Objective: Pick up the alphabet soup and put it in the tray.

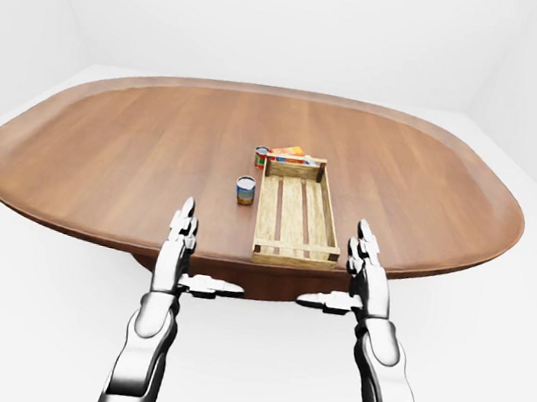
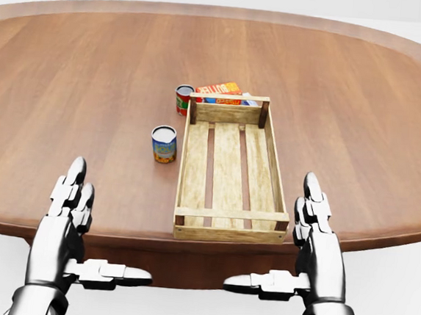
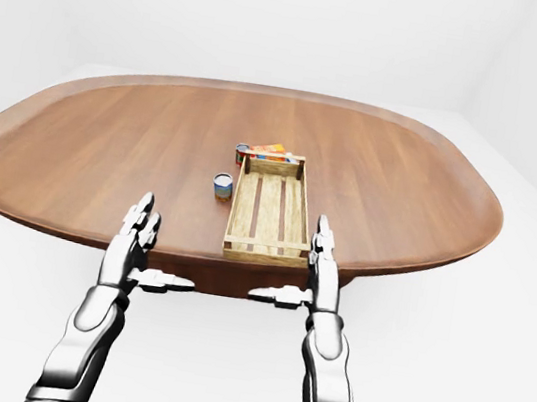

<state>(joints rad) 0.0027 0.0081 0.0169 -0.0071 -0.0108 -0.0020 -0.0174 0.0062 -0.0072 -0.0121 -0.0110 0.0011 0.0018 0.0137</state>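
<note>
I see a white room with a big oval wooden table (image 2: 92,81) in it. The table fills most of the head view, and its near edge runs along the bottom.

On the left of the head view, my left hand (image 2: 70,204) is up over the near edge of the table. Its fingers (image 2: 74,182) are straight and point up the picture, and its thumb sticks out flat toward the right. It is wide open and holds nothing.

A bit to the right and higher up stands the alphabet soup (image 2: 164,144). It is a small can with a blue label. It stands upright on the table, so its long way goes up and down and its round gray top faces up. It is just beside the left wall of the tray but not touching it.

Higher up is a red can (image 2: 183,99), also standing, close to the tray's top left corner.

Next comes the tray (image 2: 222,234), a wooden crate with slats. Its long side runs up and down the picture. Nothing lies inside it.

An orange box (image 2: 220,89) lies just past the tray's top end.

On the right, my right hand (image 2: 316,226) is up too, just beside the tray's bottom right corner. It is wide open, thumb pointing left, and holds nothing.
</note>
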